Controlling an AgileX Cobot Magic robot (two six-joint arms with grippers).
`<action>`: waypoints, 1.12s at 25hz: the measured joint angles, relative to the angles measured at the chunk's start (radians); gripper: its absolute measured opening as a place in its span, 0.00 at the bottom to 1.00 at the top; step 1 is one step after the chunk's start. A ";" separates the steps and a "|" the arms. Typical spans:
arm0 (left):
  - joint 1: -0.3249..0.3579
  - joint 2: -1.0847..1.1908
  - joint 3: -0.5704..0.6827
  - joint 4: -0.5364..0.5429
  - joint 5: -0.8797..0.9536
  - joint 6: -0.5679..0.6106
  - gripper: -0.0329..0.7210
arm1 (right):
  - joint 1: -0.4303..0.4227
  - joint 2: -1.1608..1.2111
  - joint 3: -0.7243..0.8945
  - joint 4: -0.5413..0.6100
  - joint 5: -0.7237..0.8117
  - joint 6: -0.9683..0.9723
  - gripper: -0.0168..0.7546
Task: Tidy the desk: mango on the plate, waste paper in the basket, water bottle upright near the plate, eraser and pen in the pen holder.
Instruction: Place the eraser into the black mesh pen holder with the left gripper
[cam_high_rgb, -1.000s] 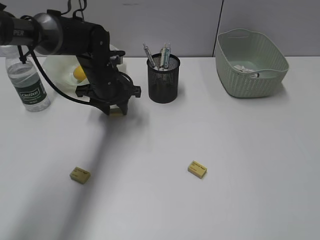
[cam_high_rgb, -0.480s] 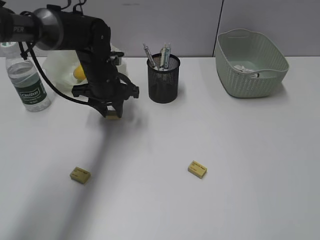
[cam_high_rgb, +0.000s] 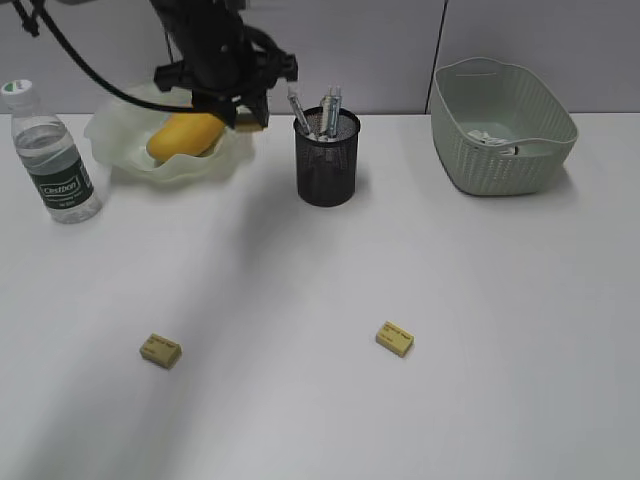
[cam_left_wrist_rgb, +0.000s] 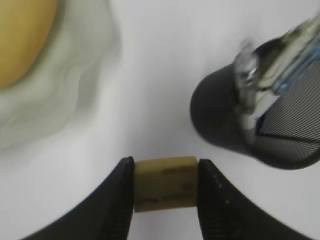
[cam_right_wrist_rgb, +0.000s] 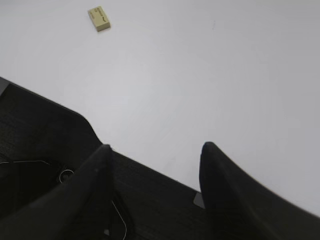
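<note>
Plain white table (cam_high_rgb: 480, 300). Yellow-orange mango (cam_high_rgb: 185, 135) glows in the pale green translucent plate (cam_high_rgb: 130, 165). Right of the plate, a black mesh pen holder (cam_high_rgb: 327, 160). Sage-green basket (cam_high_rgb: 505, 125), woven-look texture. Clear water bottle (cam_high_rgb: 55, 160), dark green label, white cap. Black left tool (cam_left_wrist_rgb: 165, 192) grips a tan eraser (cam_left_wrist_rgb: 165, 182) with brown print.

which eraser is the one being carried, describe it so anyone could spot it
Start at the black mesh pen holder at the back of the desk. Just to its upper left, the left claw holds a tan eraser in the air. The other two erasers lie flat near the front.
</note>
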 joint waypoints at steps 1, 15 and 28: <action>-0.006 -0.001 -0.025 0.000 -0.005 0.000 0.44 | 0.000 0.000 0.000 -0.001 0.000 0.000 0.59; -0.086 0.030 -0.089 -0.040 -0.250 0.000 0.44 | 0.000 0.000 0.000 -0.003 0.000 0.000 0.59; -0.088 0.073 -0.089 -0.070 -0.274 0.000 0.46 | 0.000 0.000 0.000 -0.004 0.000 0.000 0.59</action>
